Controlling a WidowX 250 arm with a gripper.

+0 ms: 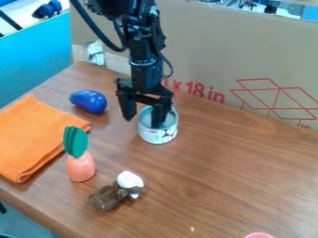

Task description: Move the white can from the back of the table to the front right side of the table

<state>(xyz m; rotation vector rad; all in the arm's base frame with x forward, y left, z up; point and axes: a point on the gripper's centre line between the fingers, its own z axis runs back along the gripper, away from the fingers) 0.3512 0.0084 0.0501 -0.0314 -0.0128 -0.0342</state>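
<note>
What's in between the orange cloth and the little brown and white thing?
A pinkish-orange toy with a green top; the camera view shows it.

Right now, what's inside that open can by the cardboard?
One of the robot's black fingers appears to dip into the can, with some pale inner wall showing beside it. The bottom is hidden, so I can't tell whether anything lies there.

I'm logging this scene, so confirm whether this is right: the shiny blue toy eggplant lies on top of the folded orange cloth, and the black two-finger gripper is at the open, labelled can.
Wrong on one point: the camera view shows the blue eggplant on the brown wooden table, beside the orange cloth. The black gripper is at the open can.
</note>
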